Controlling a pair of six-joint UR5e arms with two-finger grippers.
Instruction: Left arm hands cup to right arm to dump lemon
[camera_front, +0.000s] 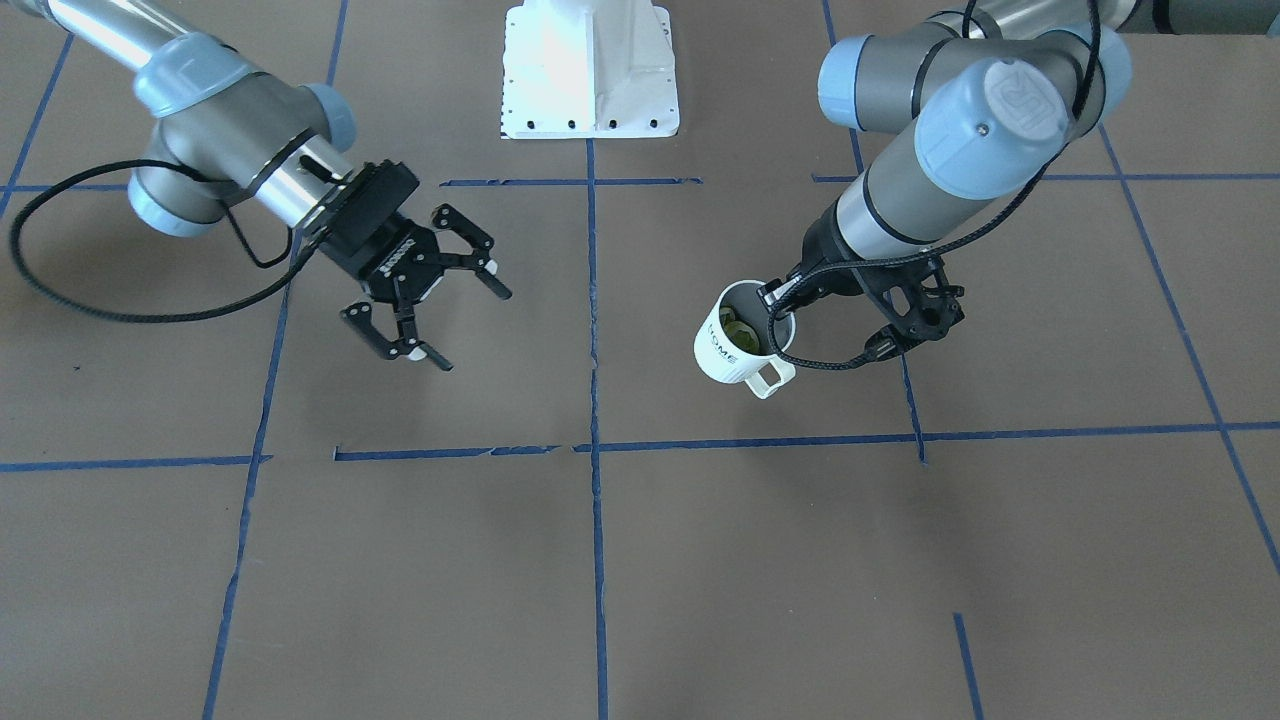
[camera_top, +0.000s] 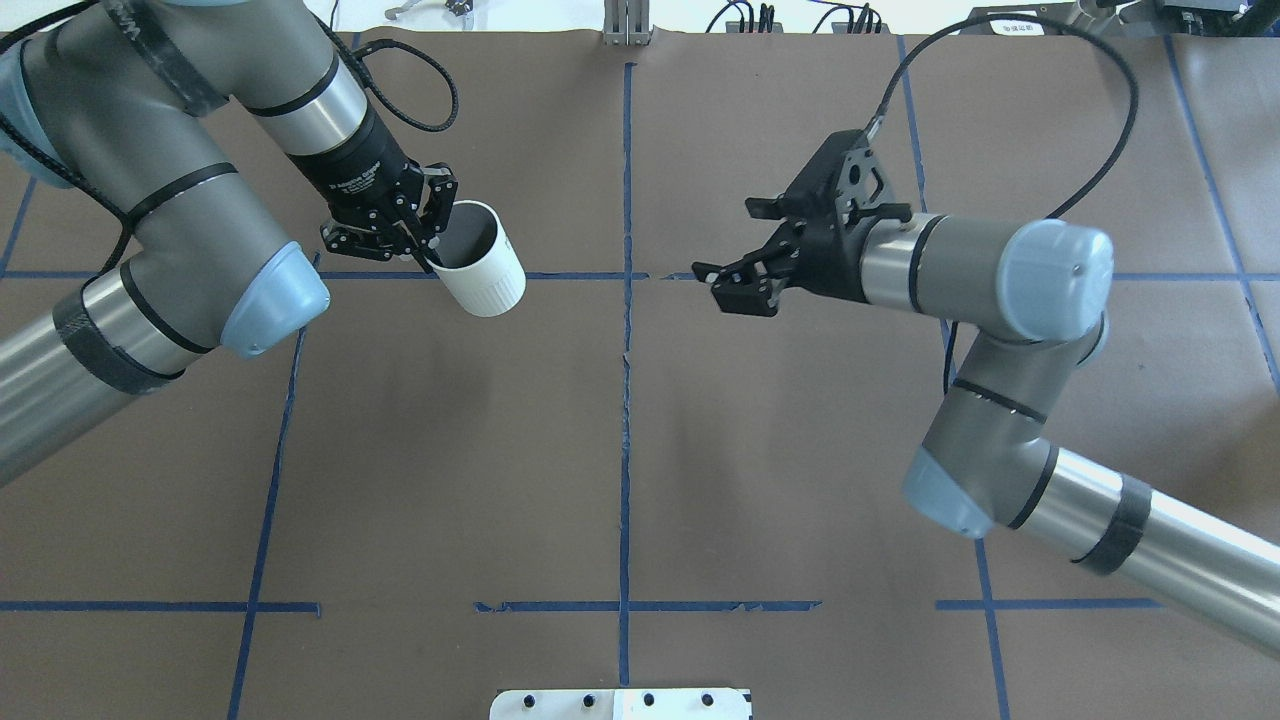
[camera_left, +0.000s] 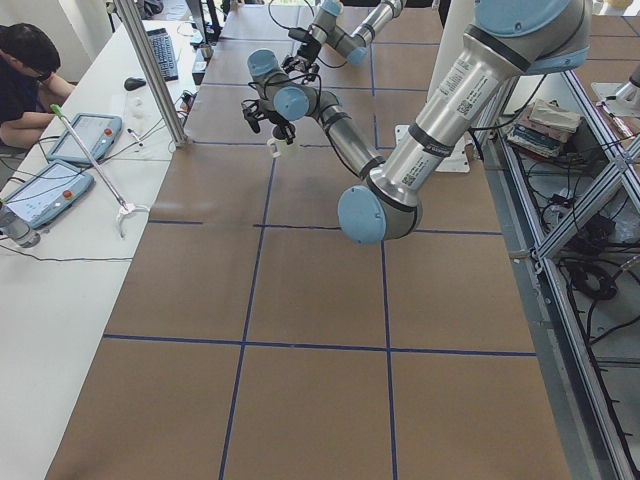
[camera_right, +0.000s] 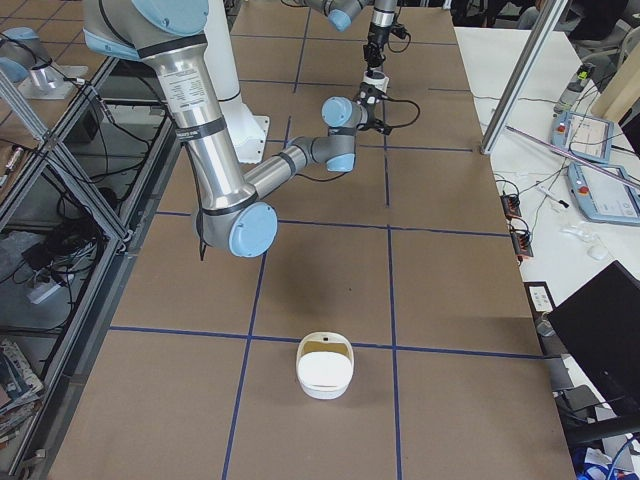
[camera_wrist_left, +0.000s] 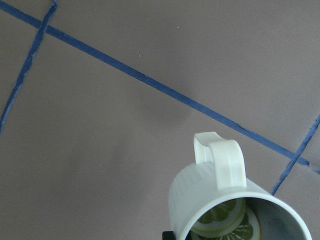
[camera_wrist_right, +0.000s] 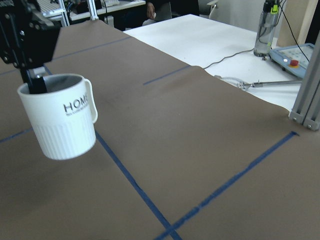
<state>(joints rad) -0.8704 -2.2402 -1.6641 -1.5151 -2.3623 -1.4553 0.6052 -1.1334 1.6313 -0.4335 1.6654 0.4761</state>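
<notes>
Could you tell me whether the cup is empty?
Not empty: the left wrist view shows lemon slices lying inside the cup.

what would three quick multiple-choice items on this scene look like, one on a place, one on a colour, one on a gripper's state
1. Where are the lemon slices?
A. on a plate
B. inside the cup
C. on a cutting board

2. What colour are the tape lines?
A. red
B. blue
C. yellow

3. What state is the right gripper in?
A. open, holding nothing
B. shut on a spoon
C. shut on a cloth

Answers:
1 B, the left wrist view looks into the cup's mouth and shows the slices lying inside.
2 B, every line of the grid shows blue against the brown surface.
3 A, its fingers are spread with nothing between them, while the left gripper pinches the cup's rim.
</notes>
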